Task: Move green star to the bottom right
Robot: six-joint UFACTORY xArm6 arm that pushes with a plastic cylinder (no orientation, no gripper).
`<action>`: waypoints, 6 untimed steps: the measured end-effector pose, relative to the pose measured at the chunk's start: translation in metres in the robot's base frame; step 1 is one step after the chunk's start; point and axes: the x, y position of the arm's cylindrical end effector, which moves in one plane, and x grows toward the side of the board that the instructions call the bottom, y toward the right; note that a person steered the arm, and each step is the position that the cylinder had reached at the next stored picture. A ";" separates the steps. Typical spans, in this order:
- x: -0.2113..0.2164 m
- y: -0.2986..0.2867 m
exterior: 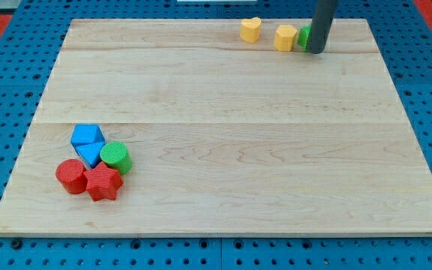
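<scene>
The green star (304,37) lies near the view's top edge, right of centre, mostly hidden behind my rod; only its left part shows, so its shape is hard to make out. My tip (316,51) rests on the board directly at the star's right side, touching or nearly touching it. A yellow hexagon block (285,37) sits right next to the star on its left. A yellow heart (250,30) lies further left along the top edge.
A cluster sits at the view's bottom left: a blue cube (87,136), a blue triangle (91,154), a green cylinder (116,157), a red cylinder (71,176) and a red star (103,183). The wooden board (238,150) lies on a blue pegboard.
</scene>
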 end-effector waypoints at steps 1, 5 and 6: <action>0.000 0.000; -0.022 0.153; -0.078 0.154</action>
